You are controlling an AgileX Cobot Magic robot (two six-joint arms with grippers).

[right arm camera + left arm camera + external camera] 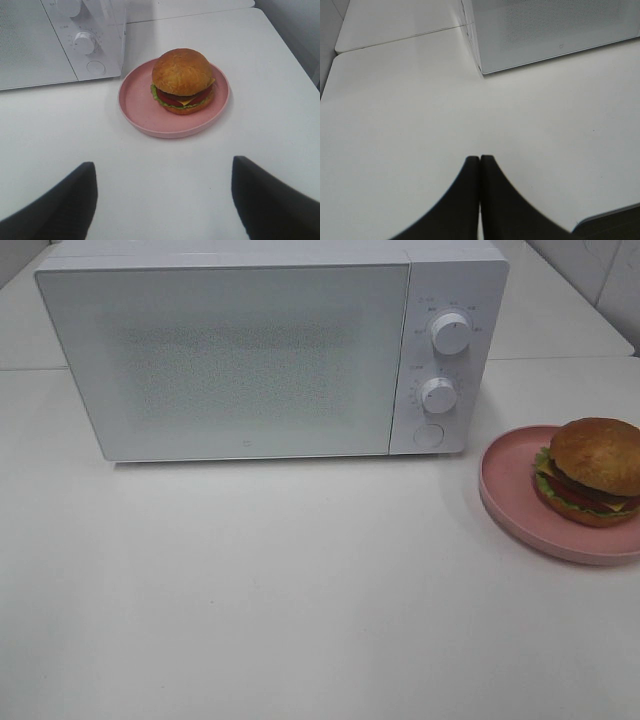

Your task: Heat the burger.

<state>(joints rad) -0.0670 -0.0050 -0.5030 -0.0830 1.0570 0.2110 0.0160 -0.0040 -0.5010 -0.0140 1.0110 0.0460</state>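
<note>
The burger (592, 470) with golden-brown bun, lettuce, tomato and cheese sits on a pink round plate (510, 495) at the right edge of the white table. It also shows in the right wrist view (183, 80), on the plate (140, 107). The white microwave (250, 350) stands at the back with its door shut. My right gripper (164, 192) is open and empty, some way short of the plate. My left gripper (480, 167) is shut and empty over bare table in front of the microwave's corner (481, 70). Neither gripper shows in the high view.
The microwave has two round knobs (450, 332) (439, 395) and a round button (428, 434) on its right panel. A seam between table tops (400, 37) runs behind the left side. A wall stands at the back right (600, 270).
</note>
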